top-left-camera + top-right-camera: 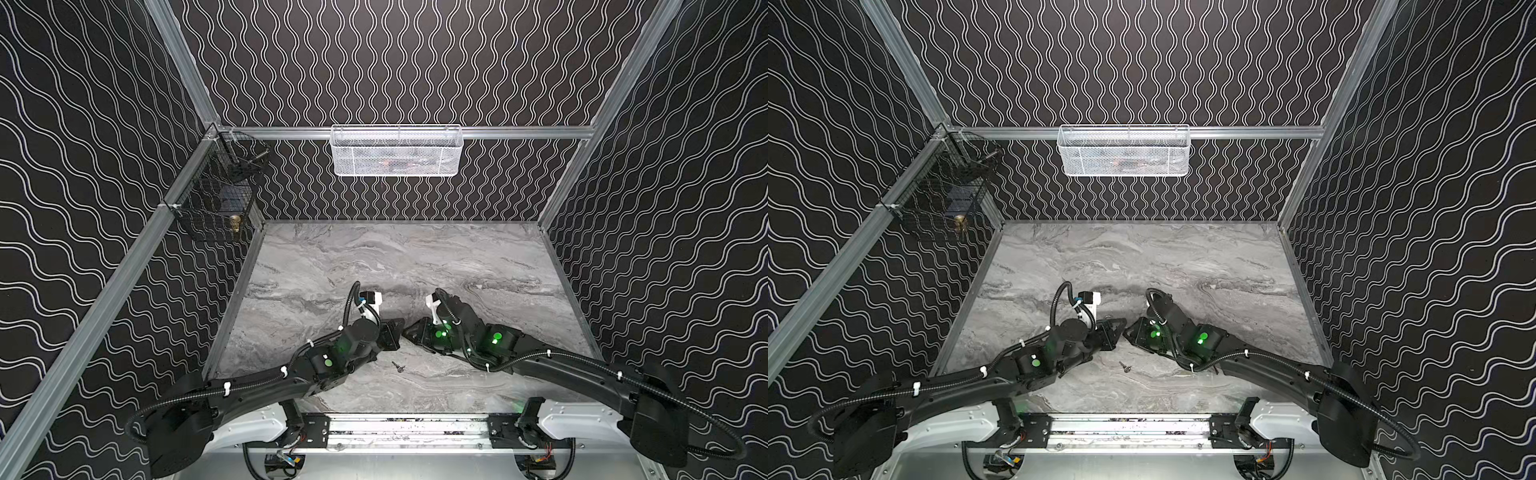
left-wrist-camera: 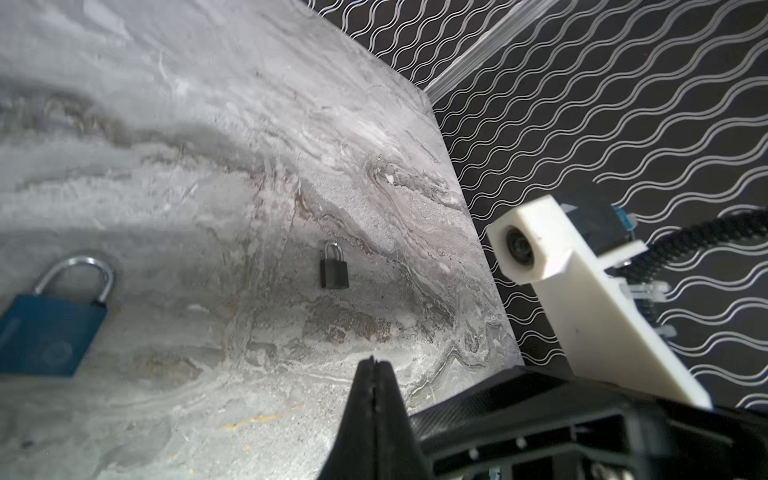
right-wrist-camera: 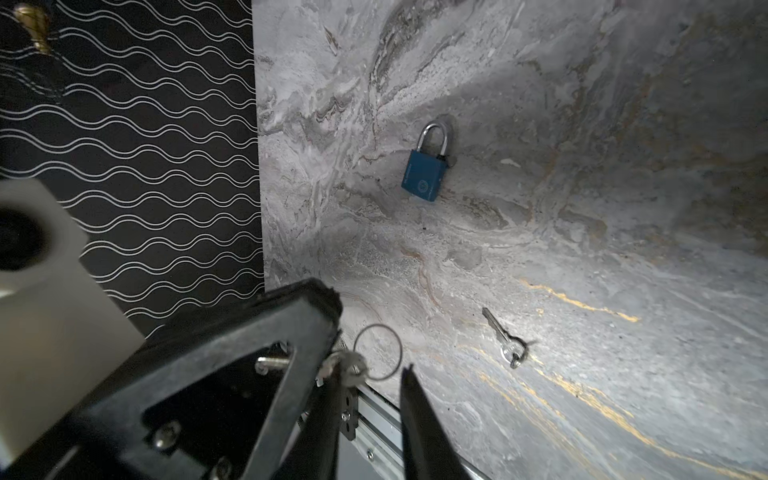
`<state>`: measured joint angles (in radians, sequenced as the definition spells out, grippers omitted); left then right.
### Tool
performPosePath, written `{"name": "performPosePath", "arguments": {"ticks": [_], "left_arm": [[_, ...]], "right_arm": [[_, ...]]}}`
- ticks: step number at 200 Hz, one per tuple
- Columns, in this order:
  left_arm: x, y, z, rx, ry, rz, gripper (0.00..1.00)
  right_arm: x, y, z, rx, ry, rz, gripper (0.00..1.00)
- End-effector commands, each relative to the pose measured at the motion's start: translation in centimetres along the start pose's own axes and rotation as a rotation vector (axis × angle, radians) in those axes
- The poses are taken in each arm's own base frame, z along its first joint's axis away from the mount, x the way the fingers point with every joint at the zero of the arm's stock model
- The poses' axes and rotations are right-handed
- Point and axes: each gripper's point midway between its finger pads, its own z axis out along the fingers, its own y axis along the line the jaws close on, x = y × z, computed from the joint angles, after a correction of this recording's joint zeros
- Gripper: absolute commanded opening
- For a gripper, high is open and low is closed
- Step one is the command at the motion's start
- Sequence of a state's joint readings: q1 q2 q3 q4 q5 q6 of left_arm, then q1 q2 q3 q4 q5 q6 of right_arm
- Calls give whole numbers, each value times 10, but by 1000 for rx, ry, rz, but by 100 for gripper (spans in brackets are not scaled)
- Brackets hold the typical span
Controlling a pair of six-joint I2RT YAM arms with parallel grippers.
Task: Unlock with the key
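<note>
While the left hand (image 2: 374,368) pinches the ringed key (image 3: 347,365), the right hand (image 3: 370,386) stands narrowly parted beside it. The blue padlock (image 3: 426,174) lies flat.

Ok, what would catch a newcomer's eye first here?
Mid-table, the shut left gripper faces the open right gripper tip to tip, with a ringed key beside their tips. A blue padlock and a black padlock lie flat on the marble table, a loose key nearby.

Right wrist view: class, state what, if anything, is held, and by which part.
The ringed key, apparently pinched by its blade in the shut left gripper; head and ring stick out.
</note>
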<state>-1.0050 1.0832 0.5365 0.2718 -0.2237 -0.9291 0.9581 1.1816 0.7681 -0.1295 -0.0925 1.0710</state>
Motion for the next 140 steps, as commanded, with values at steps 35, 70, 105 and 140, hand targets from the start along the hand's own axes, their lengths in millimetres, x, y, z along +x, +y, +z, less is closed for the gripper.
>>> {"name": "performPosePath", "arguments": {"ticks": [35, 70, 105, 140], "left_arm": [[-30, -25, -9, 104, 42, 267, 0], [-42, -40, -5, 232, 90, 320, 0], [-51, -64, -2, 395, 112, 353, 0], [-53, -76, 4, 451, 134, 374, 0]], "right_arm": [[-24, 11, -39, -69, -118, -238, 39], [-31, 22, -58, -251, -74, -367, 40], [-37, 28, -67, -386, -41, -459, 40], [-41, 35, -65, -440, -37, -540, 40]]}}
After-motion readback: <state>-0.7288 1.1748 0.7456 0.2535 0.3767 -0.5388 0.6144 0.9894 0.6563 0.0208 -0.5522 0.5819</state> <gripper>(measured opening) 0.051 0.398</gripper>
